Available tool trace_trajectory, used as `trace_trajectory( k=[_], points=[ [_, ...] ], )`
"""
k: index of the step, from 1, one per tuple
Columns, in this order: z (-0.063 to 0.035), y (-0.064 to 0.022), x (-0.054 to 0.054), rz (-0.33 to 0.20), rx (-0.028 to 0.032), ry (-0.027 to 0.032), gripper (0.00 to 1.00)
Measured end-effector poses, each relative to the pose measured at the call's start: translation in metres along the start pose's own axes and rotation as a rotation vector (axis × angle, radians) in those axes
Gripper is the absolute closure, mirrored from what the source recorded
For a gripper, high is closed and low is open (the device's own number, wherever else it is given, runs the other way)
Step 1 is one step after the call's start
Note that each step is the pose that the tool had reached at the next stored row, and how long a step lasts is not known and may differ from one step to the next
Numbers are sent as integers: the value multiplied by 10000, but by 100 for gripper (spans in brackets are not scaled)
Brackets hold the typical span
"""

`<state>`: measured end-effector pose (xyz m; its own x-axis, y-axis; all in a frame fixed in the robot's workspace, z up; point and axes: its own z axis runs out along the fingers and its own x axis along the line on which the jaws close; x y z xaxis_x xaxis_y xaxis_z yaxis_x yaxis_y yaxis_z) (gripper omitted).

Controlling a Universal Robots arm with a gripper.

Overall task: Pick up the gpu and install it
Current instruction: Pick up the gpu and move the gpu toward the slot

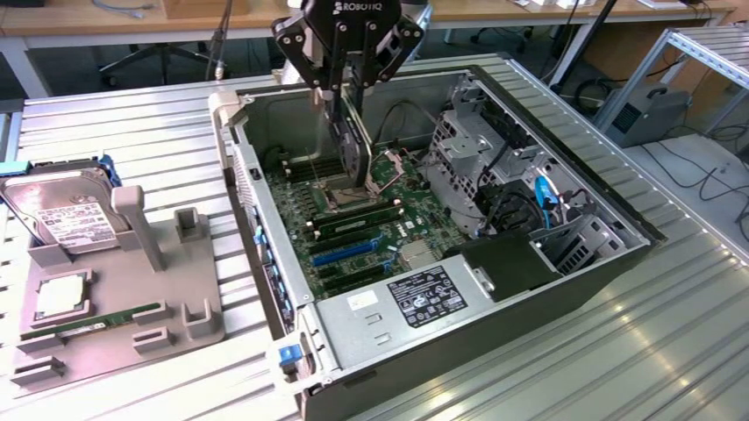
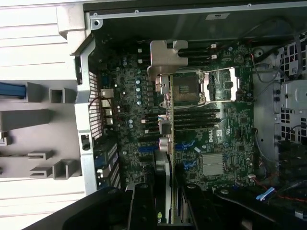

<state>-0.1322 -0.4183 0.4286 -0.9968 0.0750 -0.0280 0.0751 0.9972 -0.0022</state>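
**Gpu** [image 1: 354,145]: thin dark card hung edge-on from the gripper in the upper middle of the exterior view. It is inside the open case [image 1: 527,324], over the board [image 1: 410,189] and close by the socket [image 1: 343,195].

**Bracket** [image 2: 168,57]: silver, at the card's end away from the gripper.

**Gripper** [image 1: 339,88]: closed on the gpu, one finger against each face, so the card is carried and not seated. The low end hangs well clear above the board.

**Blue slots** [image 1: 347,250]: on the board, toward the lower middle of the exterior view, apart from the card and empty.

**Memory sticks** [image 1: 351,224]: seated between socket and blue slots.

**Wires** [image 1: 387,167]: loose, just beside the card on the exterior view's right.

**Handling, as judged:**
- The contact edge is to be brought parallel to a blue slot.
- The bracket is to be turned toward the case wall on the exterior view's left.
- The card is to be kept free of twist, and the wires and memory sticks are to be cleared.
- Pressure is to be spread evenly so that neither end seats first.

**Drive** [image 1: 65,215] and **rack** [image 1: 129,298]: at the exterior view's left on the table [image 1: 655,351], well apart from the case.
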Motion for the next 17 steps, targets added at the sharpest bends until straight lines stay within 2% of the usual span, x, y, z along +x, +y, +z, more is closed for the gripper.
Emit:
trace_trajectory(
  k=[17],
  points=[
    [69,16,-204,0,0,0,73]
  ],
)
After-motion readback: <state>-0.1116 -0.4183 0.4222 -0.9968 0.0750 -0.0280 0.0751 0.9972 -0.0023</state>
